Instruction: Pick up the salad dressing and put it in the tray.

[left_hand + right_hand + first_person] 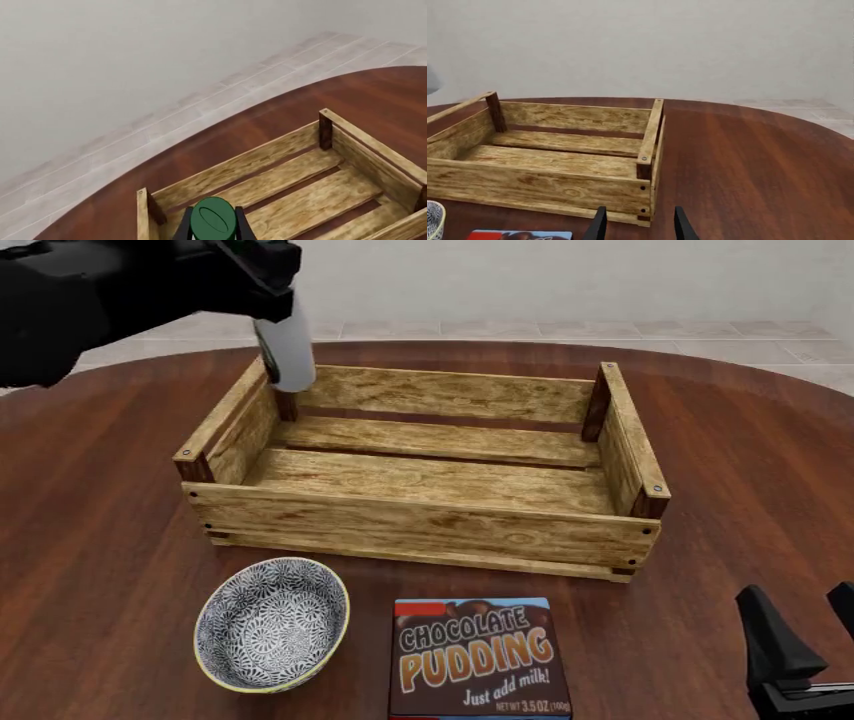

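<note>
The salad dressing [287, 352], a slim white bottle, hangs upright over the far left corner of the tray [427, 525], a large crate of light wooden slats. My left gripper [267, 270] is shut on the bottle's top. In the left wrist view the dark green cap [213, 219] sits between the fingers [184, 231], above the crate's corner [143, 210]. My right gripper [805, 628] stands open near the table's front right edge, apart from everything. In the right wrist view its fingers [596, 225] point toward the crate [647, 150].
A patterned blue-white bowl [271, 623] sits in front of the crate on the left. A brown chocolate pudding box [478, 658] lies beside it at the front edge. The round wooden table [747, 470] extends to the right of the crate.
</note>
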`<move>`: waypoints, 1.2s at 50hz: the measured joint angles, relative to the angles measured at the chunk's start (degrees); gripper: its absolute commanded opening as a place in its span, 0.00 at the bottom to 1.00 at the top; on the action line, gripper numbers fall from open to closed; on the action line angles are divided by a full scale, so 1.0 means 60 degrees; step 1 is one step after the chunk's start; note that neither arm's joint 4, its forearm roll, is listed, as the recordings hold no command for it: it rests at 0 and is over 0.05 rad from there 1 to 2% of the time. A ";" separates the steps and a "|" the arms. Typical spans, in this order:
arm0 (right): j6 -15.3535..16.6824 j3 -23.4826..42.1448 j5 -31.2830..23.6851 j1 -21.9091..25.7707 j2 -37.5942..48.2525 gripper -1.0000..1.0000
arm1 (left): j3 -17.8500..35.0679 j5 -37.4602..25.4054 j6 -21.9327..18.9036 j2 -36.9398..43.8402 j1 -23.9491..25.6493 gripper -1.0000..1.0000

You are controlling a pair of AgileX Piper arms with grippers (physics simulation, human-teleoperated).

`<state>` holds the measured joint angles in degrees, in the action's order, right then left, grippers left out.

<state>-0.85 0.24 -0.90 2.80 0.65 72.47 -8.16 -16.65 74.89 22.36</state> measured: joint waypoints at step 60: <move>-0.0011 0.0019 -0.0011 -0.0086 -0.0057 1.00 | 0.1380 0.1718 0.1238 0.4195 -0.0118 0.00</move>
<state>-0.92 0.35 -0.97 2.29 0.31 80.75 2.15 -9.22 100.06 21.65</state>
